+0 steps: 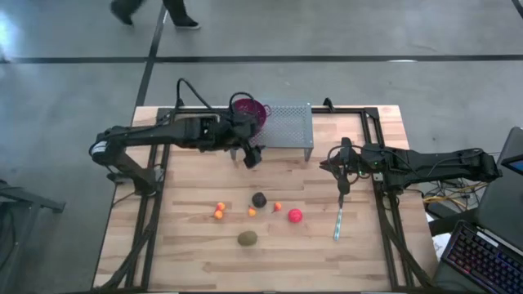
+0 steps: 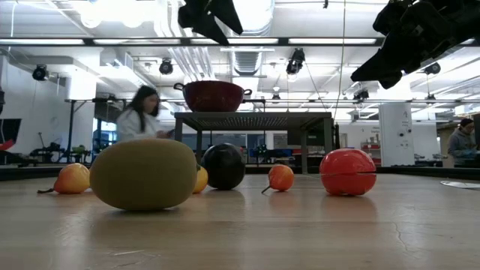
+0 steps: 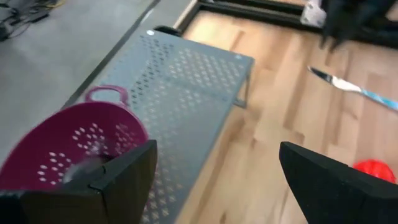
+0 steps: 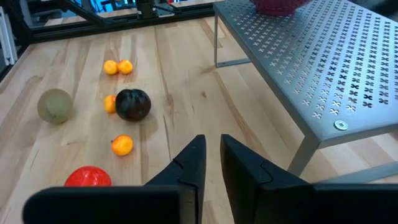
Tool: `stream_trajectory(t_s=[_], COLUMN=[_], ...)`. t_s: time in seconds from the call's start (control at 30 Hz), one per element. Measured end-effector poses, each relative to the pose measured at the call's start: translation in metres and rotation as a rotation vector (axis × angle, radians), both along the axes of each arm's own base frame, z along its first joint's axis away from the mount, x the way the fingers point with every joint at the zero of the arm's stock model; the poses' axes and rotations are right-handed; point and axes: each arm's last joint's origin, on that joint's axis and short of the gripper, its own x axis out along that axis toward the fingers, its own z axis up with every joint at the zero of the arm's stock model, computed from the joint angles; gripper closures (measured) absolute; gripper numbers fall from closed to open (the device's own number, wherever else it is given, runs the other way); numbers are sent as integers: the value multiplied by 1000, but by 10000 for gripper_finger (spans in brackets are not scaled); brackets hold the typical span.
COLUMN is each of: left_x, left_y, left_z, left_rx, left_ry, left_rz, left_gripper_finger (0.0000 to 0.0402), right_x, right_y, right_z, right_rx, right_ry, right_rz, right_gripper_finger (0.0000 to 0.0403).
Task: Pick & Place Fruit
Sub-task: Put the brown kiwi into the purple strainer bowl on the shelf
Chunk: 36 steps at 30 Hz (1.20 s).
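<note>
One dark fruit in the colander, the rest loose on the bench [image 1: 188, 245]: dark ball [image 1: 259, 199] in the middle, red ball [image 1: 294, 216] to its right, green oval [image 1: 248, 238] nearest the front edge, small orange ones [image 1: 219, 211] scattered around the dark ball. None is held.

Left gripper [image 1: 252, 158] hangs above the bench just in front of the purple colander [image 1: 250, 110], which sits on the perforated rack [image 1: 288, 124]. Its jaws are spread wide and empty. Right gripper [image 1: 343, 181] hangs over the right side of the bench near the upper end of the teal stick [image 1: 337, 222]; its jaws are nearly pressed together, a thin gap showing between them in the right wrist view, nothing pinched.

Risks, as I judge them:
- All pieces are round and free to roll. A descent slightly off-centre would likely nudge one away rather than trap it, possibly toward the bench edge.
- Orange ones lie just beside the dark ball; wide jaws coming down on the ball may catch or scatter a neighbour.
- Right jaws as they stand cannot take the red ball; they must spread first, or they will push it.
- Colander sits at the rack's end; a clumsy drop from the left arm might tip it or bounce fruit out.
- Stick lies near the right arm's path and could be swept.
</note>
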Motion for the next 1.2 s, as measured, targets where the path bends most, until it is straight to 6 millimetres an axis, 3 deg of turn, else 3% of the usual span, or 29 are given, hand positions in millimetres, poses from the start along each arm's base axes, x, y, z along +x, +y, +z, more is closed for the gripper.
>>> stream_trajectory(t_s=[0.4,0.9,1.2], left_x=[-2,-6,-17], left_y=[-40,-69,-114], left_z=[-17,-62,-87], left_rx=[-8,-43,-146], left_ry=[102,215,216], left_rz=[-121,-182,-215], left_gripper_finger=[62,62,62], right_x=[0,0,0], right_y=[0,0,0], right_z=[0,0,0], right_rx=[0,0,0], right_ry=[0,0,0], right_rz=[0,0,0], right_gripper_finger=[332,293,276])
